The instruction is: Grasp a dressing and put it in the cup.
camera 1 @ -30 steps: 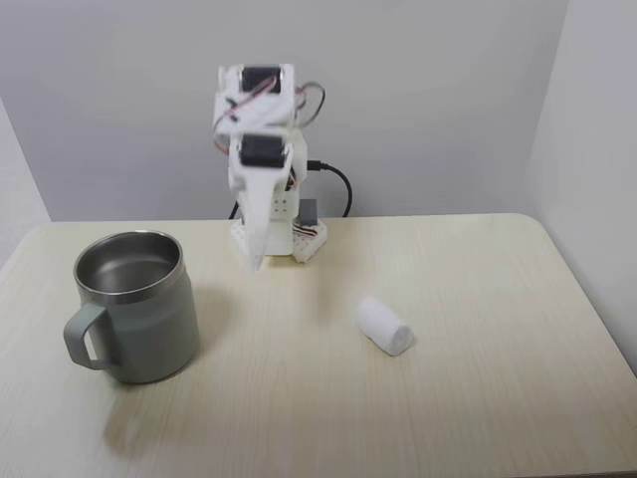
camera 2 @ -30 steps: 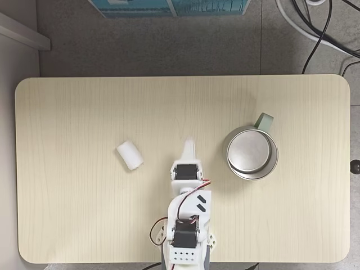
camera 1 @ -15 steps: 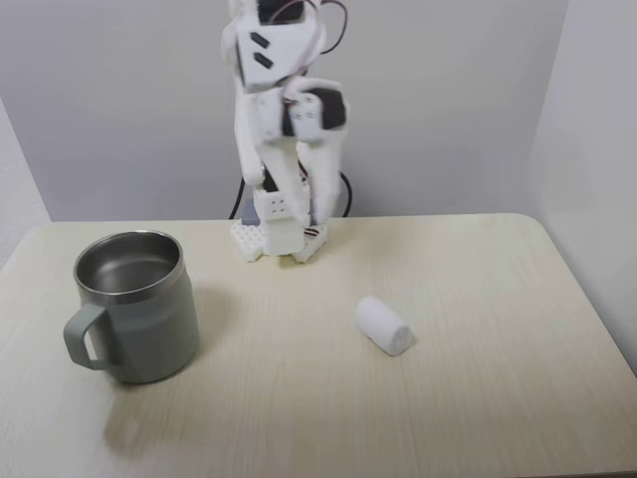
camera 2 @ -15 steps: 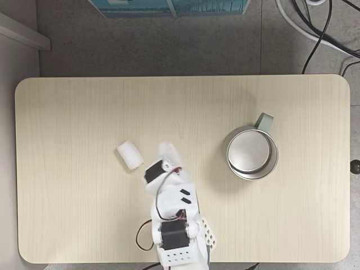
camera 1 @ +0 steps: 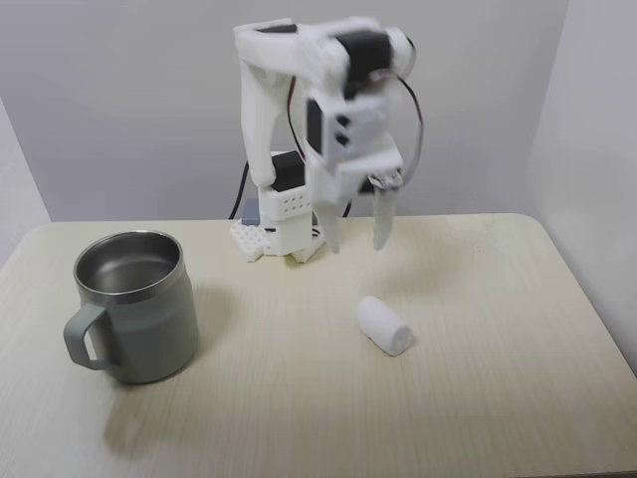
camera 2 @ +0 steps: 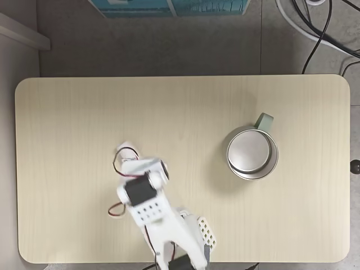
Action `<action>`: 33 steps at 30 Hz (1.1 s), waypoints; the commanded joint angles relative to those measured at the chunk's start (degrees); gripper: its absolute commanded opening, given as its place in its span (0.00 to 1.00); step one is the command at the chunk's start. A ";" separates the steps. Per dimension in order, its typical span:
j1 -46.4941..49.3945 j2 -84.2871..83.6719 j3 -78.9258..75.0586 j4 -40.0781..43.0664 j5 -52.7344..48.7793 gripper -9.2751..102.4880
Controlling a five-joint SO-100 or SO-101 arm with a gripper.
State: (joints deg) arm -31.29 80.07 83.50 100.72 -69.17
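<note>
Hand above dressing, fingers parted, holding nothing.

Seen in a fixed view, left to right from the cup (camera 1: 131, 304): cup upright at left of desk (camera 1: 478, 398); to its right, hand (camera 1: 357, 244) hanging spread and empty; dressing (camera 1: 384, 325) lying on desk just below, untouched.

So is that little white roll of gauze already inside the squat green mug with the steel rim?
No, the white gauze roll lies on the wooden table, well apart from the green mug, whose steel interior looks empty.
</note>
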 commanded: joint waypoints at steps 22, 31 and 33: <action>-5.36 25.14 6.33 -12.48 1.67 0.24; -6.06 31.99 6.33 -16.26 2.46 0.24; -6.24 33.57 6.33 -17.05 2.55 0.23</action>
State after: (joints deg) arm -36.56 113.03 87.63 84.55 -67.15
